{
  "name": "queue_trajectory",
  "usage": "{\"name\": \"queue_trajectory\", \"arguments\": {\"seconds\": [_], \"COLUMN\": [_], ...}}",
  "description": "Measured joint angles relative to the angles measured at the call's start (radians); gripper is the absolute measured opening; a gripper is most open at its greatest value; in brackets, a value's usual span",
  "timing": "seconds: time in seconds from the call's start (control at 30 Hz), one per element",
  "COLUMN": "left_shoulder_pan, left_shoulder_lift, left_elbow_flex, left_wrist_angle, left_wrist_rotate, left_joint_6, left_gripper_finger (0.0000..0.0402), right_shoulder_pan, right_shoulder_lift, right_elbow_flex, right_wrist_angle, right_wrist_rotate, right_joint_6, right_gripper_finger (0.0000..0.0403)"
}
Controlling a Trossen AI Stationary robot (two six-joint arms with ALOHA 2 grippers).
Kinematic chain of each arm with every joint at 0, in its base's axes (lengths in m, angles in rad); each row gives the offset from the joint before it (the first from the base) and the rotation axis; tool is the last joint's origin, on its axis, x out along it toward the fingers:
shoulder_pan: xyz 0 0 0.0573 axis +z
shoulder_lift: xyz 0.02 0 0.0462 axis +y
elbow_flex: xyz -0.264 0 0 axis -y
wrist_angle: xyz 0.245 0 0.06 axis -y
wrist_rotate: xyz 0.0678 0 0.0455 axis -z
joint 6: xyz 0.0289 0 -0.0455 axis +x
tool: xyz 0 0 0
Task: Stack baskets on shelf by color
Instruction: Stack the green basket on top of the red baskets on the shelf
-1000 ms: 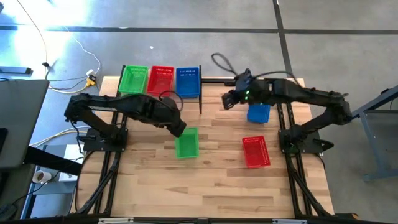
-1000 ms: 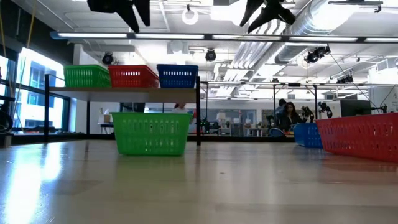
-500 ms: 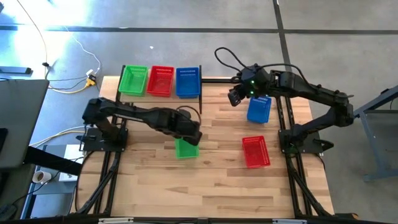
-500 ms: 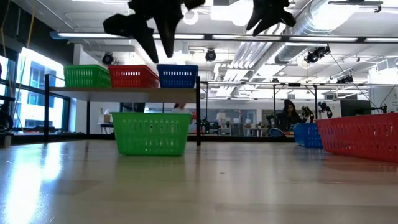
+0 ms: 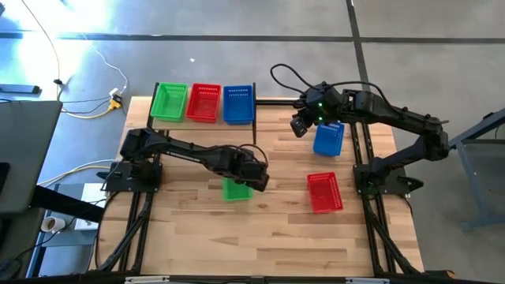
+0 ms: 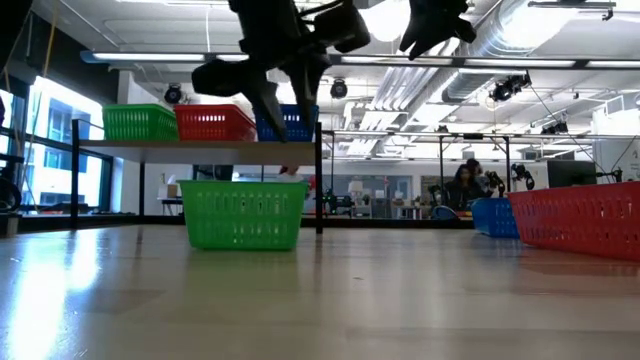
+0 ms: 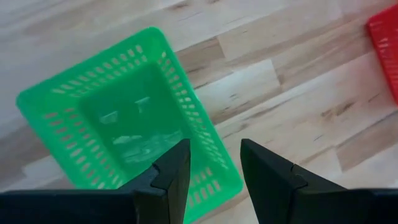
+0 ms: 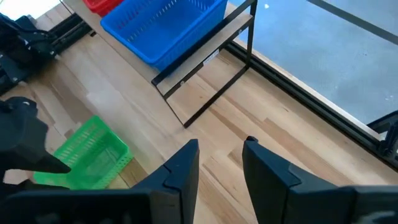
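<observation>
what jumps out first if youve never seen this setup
Probably the bright row of baskets on the shelf at the table's far edge: green, red, blue. Next, the left gripper, jaws open, above a loose green basket mid-table. The right gripper hangs open near the shelf's end, with a blue basket and a red basket on the table's right.

Occlusions, as I see them
Left arm (image 5: 197, 154) covers part of green basket (image 5: 235, 189); red basket (image 7: 385, 43) cut off at the left wrist view's edge.
</observation>
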Motion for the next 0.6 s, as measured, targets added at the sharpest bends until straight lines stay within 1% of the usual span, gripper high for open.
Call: {"name": "queue_trajectory", "arguments": {"seconds": [0.6], "left_shoulder_pan": [0.0], "left_shoulder_lift": [0.129], "left_elbow_flex": [0.001], "left_wrist_angle": [0.07], "left_wrist_rotate": [0.01], "left_joint_6": [-0.054], "left_gripper_finger": [0.0131], "right_shoulder_pan": [0.0], "right_shoulder_lift": [0.001], "right_elbow_flex": [0.0], "right_wrist_angle": [-0.024], "right_wrist_rotate": [0.0], "right_joint_6": [-0.019], "right_gripper_finger": [0.011]}}
